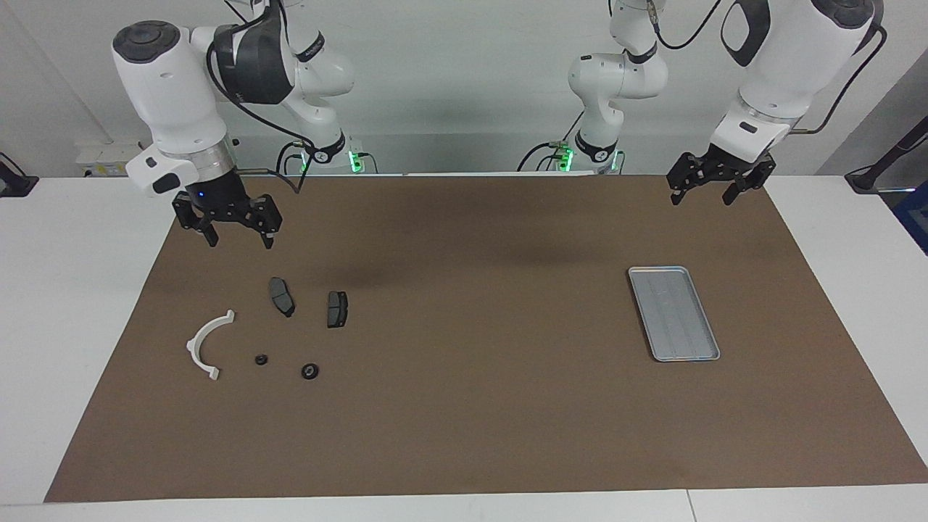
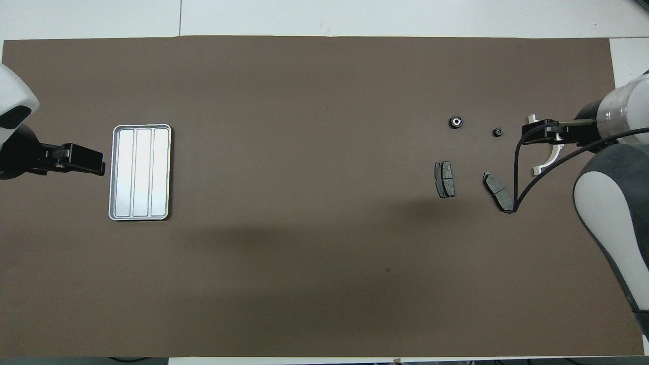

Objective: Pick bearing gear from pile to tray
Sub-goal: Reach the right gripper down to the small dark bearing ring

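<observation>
No writing could be read. The tray [image 1: 673,313] held nothing. The bearing gear [image 1: 309,371] lay in the pile, farthest from the robots. The right gripper [image 1: 238,239], fingers wide, hung above the pile. The left gripper [image 1: 702,196], fingers wide, waited.

Under my working area lies one large rectangular brown paper-like mat [image 1: 471,406], flat, covering most of one white table top [image 1: 65,290]. Against the wall at the right arm's end sits one small white socket box with yellow labels [image 1: 109,159].
</observation>
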Motion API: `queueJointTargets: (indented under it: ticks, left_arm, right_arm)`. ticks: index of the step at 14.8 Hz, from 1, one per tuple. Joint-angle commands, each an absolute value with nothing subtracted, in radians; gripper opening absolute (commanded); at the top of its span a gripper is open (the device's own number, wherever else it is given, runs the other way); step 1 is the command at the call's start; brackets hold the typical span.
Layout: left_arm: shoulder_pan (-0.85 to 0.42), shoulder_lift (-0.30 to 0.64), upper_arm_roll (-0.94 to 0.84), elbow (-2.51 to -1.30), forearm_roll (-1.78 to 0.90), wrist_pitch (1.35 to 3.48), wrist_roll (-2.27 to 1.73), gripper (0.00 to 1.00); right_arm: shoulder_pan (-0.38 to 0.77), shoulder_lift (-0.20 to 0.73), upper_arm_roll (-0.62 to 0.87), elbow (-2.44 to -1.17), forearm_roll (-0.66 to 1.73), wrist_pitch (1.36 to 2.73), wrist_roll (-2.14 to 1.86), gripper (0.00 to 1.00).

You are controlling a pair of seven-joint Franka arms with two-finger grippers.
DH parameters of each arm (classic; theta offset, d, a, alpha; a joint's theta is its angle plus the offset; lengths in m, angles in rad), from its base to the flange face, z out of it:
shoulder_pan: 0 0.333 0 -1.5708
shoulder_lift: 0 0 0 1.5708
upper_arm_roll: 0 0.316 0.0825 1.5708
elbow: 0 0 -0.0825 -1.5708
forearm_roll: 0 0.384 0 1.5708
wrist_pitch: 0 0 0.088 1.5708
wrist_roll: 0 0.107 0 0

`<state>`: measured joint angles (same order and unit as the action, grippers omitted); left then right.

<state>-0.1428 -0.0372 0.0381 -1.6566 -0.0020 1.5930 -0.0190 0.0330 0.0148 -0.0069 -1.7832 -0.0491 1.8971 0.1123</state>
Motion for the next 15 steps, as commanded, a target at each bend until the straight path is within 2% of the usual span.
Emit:
queueJointTargets:
  ticks: [1,15]
  left_arm:
    - [-0.146,-0.051,0.044,-1.663,-0.012,1.586,-0.015,1.0]
    - [-0.146,-0.051,0.044,-1.664,-0.012,1.586,-0.015,1.0]
  right_arm:
    - [0.032,0.064,-0.003,-1.79,-0.048,1.963,0.143,1.0]
    - [0.069,0.343,-0.003,-1.783,-0.048,2.296,0.273,1.0]
